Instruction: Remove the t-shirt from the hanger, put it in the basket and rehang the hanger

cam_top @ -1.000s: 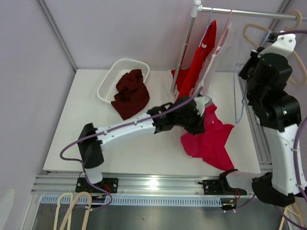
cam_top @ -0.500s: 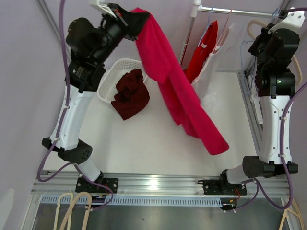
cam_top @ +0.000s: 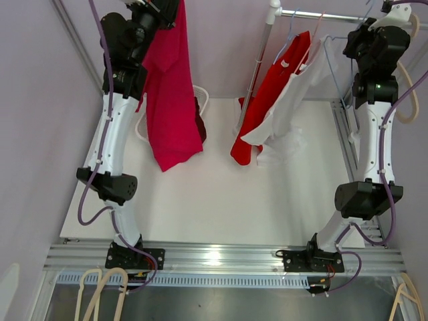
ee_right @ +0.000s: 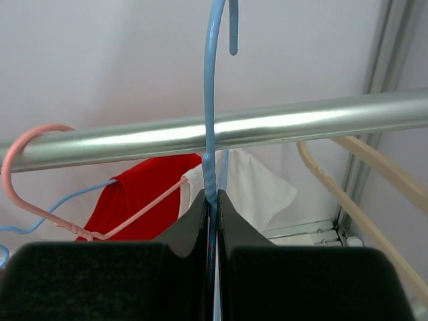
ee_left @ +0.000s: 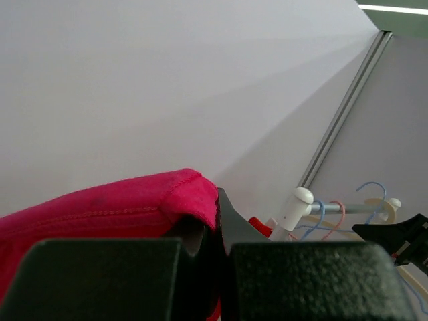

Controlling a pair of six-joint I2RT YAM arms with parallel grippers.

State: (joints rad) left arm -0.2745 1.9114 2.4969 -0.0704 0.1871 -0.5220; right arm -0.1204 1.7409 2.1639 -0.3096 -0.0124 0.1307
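Observation:
A crimson t-shirt (cam_top: 170, 93) hangs full length from my left gripper (cam_top: 159, 7), raised high at the back left. In the left wrist view the fingers are shut on a folded hem of the t-shirt (ee_left: 107, 207), at the left gripper (ee_left: 218, 231). My right gripper (cam_top: 372, 21) is up at the clothes rail (cam_top: 328, 15). It is shut on the neck of a bare blue hanger (ee_right: 211, 100), at the right gripper (ee_right: 212, 200). The hanger's hook reaches over the rail (ee_right: 281, 124), and its frame (cam_top: 338, 67) hangs below.
A red shirt (cam_top: 267, 100) and a white shirt (cam_top: 291, 120) hang from the rail on its post (cam_top: 257, 60). A white basket (cam_top: 142, 124) with a dark red garment sits mostly behind the crimson t-shirt. Wooden hangers (cam_top: 409, 100) hang at the right.
My left arm has risen from the table to the back left, lifting the crimson t-shirt off the table until it hangs straight. My right gripper has moved straight back to the rail.

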